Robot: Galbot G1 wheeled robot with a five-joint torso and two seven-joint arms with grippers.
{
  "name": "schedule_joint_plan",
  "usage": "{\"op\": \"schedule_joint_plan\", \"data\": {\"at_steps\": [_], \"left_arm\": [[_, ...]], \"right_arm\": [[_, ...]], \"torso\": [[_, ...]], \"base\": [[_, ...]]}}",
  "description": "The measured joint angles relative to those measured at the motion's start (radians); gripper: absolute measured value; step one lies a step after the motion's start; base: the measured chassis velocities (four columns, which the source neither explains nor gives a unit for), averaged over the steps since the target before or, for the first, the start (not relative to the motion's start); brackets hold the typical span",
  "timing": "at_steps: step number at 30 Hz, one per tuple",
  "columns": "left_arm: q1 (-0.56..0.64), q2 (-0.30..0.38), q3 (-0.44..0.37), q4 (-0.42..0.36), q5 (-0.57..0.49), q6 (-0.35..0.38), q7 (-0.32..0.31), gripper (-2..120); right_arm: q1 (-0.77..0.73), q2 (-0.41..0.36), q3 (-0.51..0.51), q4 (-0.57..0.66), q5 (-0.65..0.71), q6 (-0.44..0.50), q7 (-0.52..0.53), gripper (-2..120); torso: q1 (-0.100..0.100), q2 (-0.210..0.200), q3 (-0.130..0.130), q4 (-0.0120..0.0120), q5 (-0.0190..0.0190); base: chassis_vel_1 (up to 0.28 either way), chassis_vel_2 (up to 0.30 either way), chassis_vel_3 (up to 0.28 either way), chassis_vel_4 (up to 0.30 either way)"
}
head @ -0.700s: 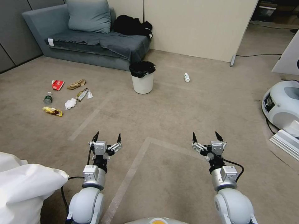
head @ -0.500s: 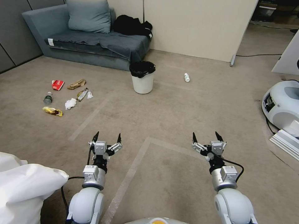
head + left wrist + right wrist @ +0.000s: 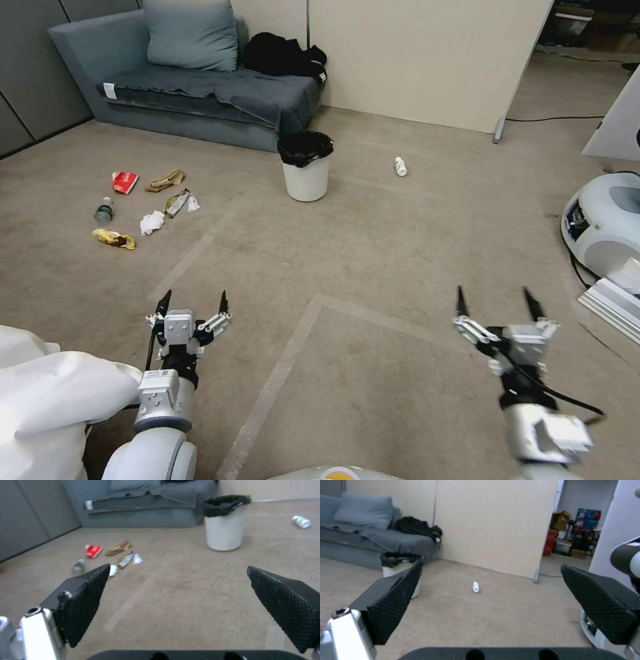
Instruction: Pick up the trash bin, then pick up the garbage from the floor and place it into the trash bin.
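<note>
The trash bin (image 3: pixel 305 168) stands upright on the carpet just in front of the sofa (image 3: pixel 193 87), well ahead of both tools and nearer the line of the left one. Its black liner is folded over the rim and it looks empty enough to lift by that rim. The step in hand seems to be the approach for picking it up: the robot likely needs to close the distance first, then bring one tool down over the rim so one finger goes inside and one outside, clamping wall and liner together without tipping the bin.

The garbage lies apart from it. A cluster with the red packet (image 3: pixel 125 181), a brown paper bag (image 3: pixel 164 179), a tissue (image 3: pixel 151 222), a yellow wrapper (image 3: pixel 114 238) and a clear bottle (image 3: pixel 103 211) sits ahead and to the outer side of the left tool (image 3: pixel 193 303); a second bottle (image 3: pixel 400 166) lies ahead of the right tool (image 3: pixel 494 302).

Both tools are held well above the floor with fingers spread apart, holding nothing.

Compared with half a second ago, both arms have swung outward: the left tool sits farther left and lower in the head view, the right tool farther right with its wrist rolled. The bin and litter have not moved.
</note>
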Motion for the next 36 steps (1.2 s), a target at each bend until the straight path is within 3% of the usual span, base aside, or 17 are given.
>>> {"op": "schedule_joint_plan", "data": {"at_steps": [2, 6, 21, 36], "left_arm": [[0.041, 0.005, 0.001, -0.063, -0.002, 0.058, -0.03, 100], [0.064, 0.01, 0.026, -0.103, 0.017, 0.088, -0.019, 100], [0.069, 0.005, 0.042, -0.099, 0.041, 0.073, -0.016, 100], [0.068, -0.003, 0.079, -0.083, 0.068, 0.064, -0.012, 100]], "right_arm": [[0.002, 0.0, 0.002, -0.001, 0.006, 0.005, -0.014, 100], [0.008, 0.003, -0.003, -0.01, 0.009, 0.007, -0.025, 100], [0.015, 0.002, 0.008, -0.019, 0.005, 0.007, -0.072, 100], [0.016, 0.001, 0.009, -0.018, 0.009, 0.0, -0.082, 100]], "torso": [[0.0, 0.0, 0.0, 0.0003, -0.001], [0.0, 0.0, 0.0, -0.0002, -0.0011], [0.0, 0.0, 0.0, -0.0002, -0.0009], [0.0, 0.0, 0.0, -0.0002, -0.0009]], "base": [[0.0, 0.0, 0.0, 0.0], [0.0, 0.0, 0.0, 0.0], [0.0, 0.0, 0.0, 0.0], [-0.125, 0.129, 0.135, -0.131]]}}
